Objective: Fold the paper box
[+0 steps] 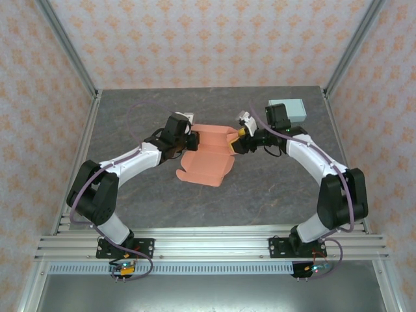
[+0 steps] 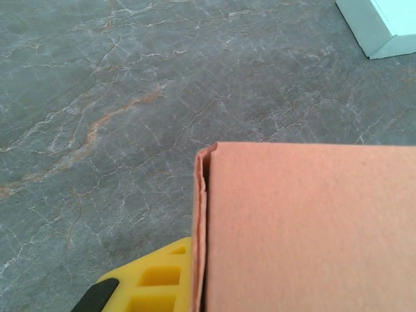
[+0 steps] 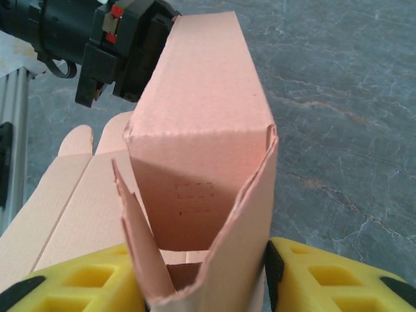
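Note:
The salmon paper box (image 1: 208,159) lies partly folded at the table's middle, one long wall raised at the back, flat flaps spread toward the front. My left gripper (image 1: 190,140) is at the wall's left end. In the left wrist view one yellow finger (image 2: 153,276) presses against the doubled cardboard edge (image 2: 200,221), and the panel hides the other finger. My right gripper (image 1: 235,142) is part open around the wall's right end. Its yellow fingers (image 3: 325,276) have the end flaps (image 3: 214,260) between them, and the box (image 3: 195,117) narrows to a wedge there.
A pale teal box (image 1: 288,110) stands at the back right, close behind the right arm, and its corner (image 2: 383,26) shows in the left wrist view. Metal frame posts (image 1: 68,49) and patterned walls enclose the grey marbled table (image 1: 273,188).

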`<state>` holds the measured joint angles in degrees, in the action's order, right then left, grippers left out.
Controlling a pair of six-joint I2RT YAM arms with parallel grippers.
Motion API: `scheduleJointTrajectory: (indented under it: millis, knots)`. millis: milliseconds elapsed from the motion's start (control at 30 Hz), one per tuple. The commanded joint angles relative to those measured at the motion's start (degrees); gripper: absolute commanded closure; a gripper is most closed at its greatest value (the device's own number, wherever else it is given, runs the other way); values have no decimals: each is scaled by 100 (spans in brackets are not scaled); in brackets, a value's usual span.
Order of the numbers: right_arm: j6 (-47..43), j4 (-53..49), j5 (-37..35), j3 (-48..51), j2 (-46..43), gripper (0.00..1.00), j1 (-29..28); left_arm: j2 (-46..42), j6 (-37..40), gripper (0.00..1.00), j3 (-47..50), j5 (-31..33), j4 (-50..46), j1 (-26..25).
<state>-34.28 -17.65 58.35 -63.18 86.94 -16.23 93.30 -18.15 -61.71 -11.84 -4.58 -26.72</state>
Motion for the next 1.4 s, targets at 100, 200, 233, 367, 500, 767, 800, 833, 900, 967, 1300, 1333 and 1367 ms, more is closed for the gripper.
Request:
scheduleJointTrajectory:
  millis: [100, 200, 233, 367, 500, 767, 800, 833, 900, 967, 1300, 1333, 1367]
  knots:
    - [1298, 1869, -1332, 685, -585, 59, -393, 91, -426, 100, -245, 368, -124, 29]
    - [1590, 2396, -2363, 974, -712, 59, -709, 98, -545, 100, -296, 440, -213, 27]
    - [1675, 2532, -2580, 1033, -737, 57, -789, 100, -581, 100, -313, 485, -270, 26]
    - [1792, 2655, -2868, 1050, -707, 52, -1036, 99, -693, 100, -315, 665, -406, 30]
    - [1896, 2595, -3822, 1017, -700, 47, -1356, 125, -809, 100, -324, 739, -480, 27]
    - [2409, 2238, -5860, 752, -517, 58, -2148, 206, -1004, 100, -313, 927, -543, 34]
    - [2429, 2264, -6094, 746, -452, 60, -2262, 245, -1021, 100, -343, 937, -582, 27]
    - [2472, 2311, -6336, 733, -363, 62, -2365, 273, -1041, 100, -379, 944, -633, 34]
    - [2573, 2413, -6738, 708, -210, 64, -2498, 328, -1082, 100, -448, 954, -722, 23]
    - [2679, 2482, -7116, 617, -51, 65, -2622, 352, -1121, 100, -477, 979, -770, 24]
    - [2795, 2862, -8344, 70, 1086, 73, -2824, 242, -1217, 100, -456, 1006, -729, -51]
    - [2804, 2872, -8366, -9, 1182, 72, -2823, 226, -1211, 100, -448, 992, -720, -68]
    - [2825, 2895, -8324, -64, 1246, 72, -2795, 215, -1217, 100, -440, 981, -720, -82]
